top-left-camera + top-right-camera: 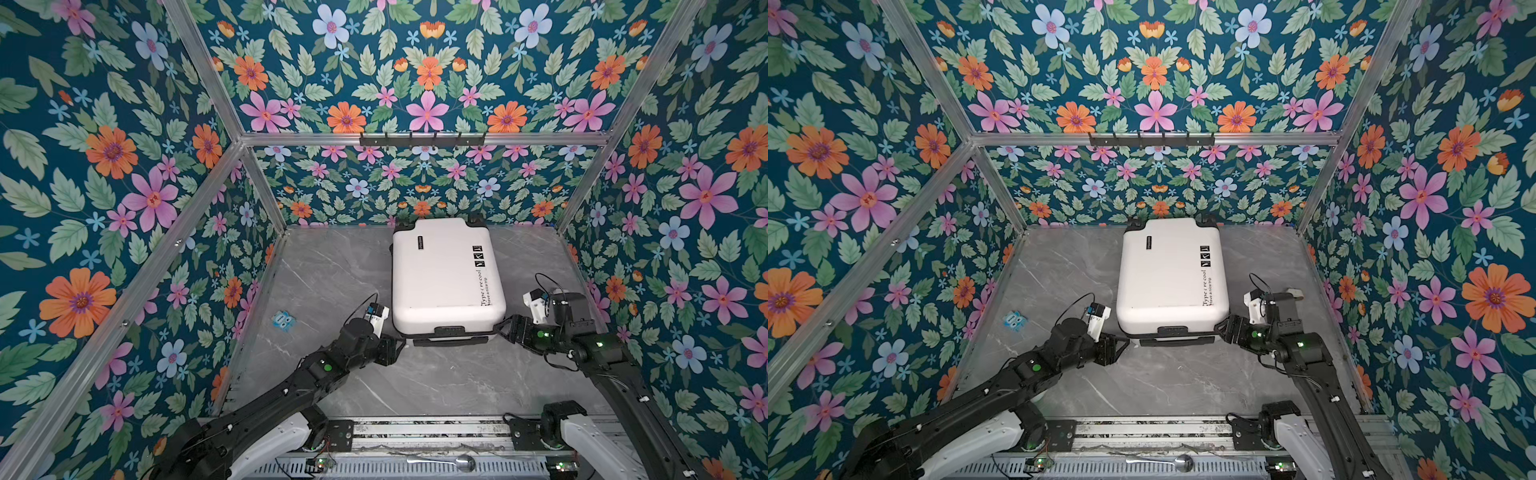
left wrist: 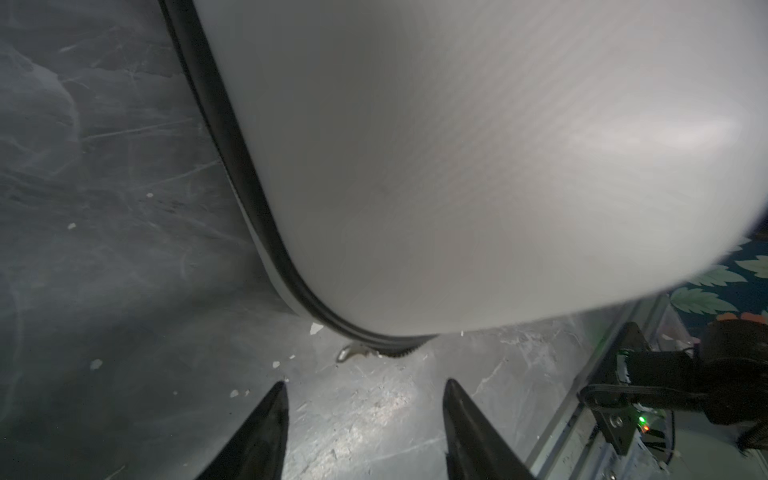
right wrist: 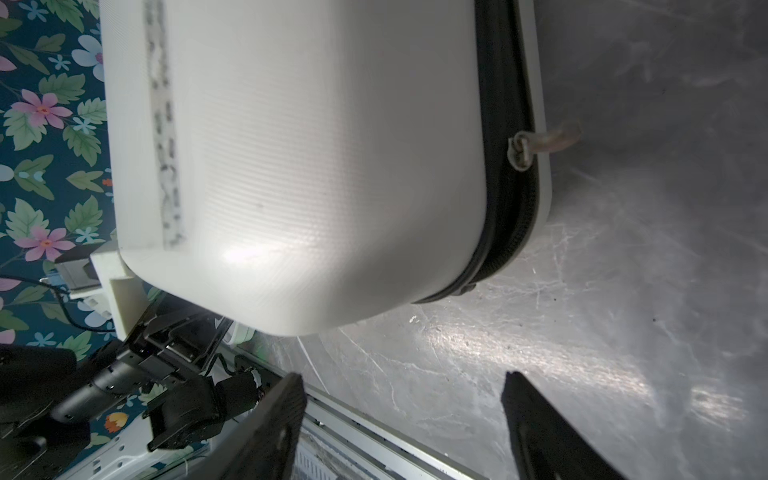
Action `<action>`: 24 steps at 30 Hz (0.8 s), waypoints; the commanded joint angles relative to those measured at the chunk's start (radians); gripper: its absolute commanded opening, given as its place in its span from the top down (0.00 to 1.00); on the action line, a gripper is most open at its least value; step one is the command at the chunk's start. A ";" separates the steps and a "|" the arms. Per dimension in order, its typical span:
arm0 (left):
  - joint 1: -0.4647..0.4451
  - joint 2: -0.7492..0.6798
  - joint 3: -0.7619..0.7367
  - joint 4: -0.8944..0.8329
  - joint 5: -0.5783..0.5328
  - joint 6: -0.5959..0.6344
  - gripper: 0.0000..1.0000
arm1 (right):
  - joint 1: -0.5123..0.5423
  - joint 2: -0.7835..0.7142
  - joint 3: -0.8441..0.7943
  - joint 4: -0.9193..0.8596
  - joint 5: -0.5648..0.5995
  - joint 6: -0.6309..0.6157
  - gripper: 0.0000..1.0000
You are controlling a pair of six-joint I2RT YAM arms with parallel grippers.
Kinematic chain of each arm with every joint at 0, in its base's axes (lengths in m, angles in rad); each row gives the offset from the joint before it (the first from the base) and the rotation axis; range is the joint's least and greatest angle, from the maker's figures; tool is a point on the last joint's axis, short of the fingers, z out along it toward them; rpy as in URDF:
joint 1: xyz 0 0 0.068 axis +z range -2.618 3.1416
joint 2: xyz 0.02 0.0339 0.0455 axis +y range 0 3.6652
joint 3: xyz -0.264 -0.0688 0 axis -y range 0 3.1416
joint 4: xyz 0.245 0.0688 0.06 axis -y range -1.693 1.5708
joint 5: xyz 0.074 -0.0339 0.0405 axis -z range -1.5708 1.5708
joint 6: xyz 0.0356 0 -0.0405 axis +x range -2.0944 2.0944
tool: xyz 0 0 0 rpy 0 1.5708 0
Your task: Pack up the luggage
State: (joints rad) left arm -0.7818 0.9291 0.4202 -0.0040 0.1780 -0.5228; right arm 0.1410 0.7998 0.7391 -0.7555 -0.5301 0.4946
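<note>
- Closest in, what looks like a metal spoon (image 1: pixel 455 461) lies on the mounting rail (image 1: pixel 436 424), behind both sets of fingers.
- Left gripper (image 2: pixel 365 415): its fingers (image 2: pixel 266 428) stand apart over the bare grey tabletop (image 2: pixel 104 208), with nothing between them.
- Right gripper (image 3: pixel 403 399): its fingers (image 3: pixel 282 419) are likewise spread and empty.
- Just ahead of the left fingertips, and not touching them, a zipper pull (image 2: pixel 353 353) lies on the table at the case's near corner.
- White hard-shell suitcase (image 1: pixel 446 274): it lies flat and closed, starting just beyond both grippers and running away from them. Its carry handle (image 1: pixel 451 341) sits between the two sets of fingertips.
- Farther past the right fingers, a second zipper pull (image 3: pixel 544 141) sticks out from the black zipper band (image 3: pixel 498 166).
- Handling, as I judge it: the shell is stiff, smooth and likely slippery, and too broad for either jaw to span. It is probably light.
- The zipper pulls or the handle look like the sound places to take hold.
- Well out to the side of the left fingers lies a small blue item (image 1: pixel 284 321).
- Farthest from the fingers are the case's black wheels (image 1: pixel 476 220), by the back wall.
</note>
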 commanded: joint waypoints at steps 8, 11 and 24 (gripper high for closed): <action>-0.001 0.146 0.094 0.173 -0.038 0.037 0.39 | 0.000 0.145 0.018 0.161 0.036 0.041 0.21; 0.004 0.198 0.138 0.170 -0.052 0.056 0.39 | 0.001 0.207 0.048 0.192 0.054 0.044 0.20; 0.172 0.336 0.243 0.206 -0.005 0.052 0.38 | 0.000 0.436 0.236 0.079 0.206 0.122 0.01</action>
State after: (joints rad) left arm -0.6346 1.2564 0.6556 0.1471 0.1745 -0.4675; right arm 0.1402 1.2068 0.9432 -0.5987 -0.4129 0.5606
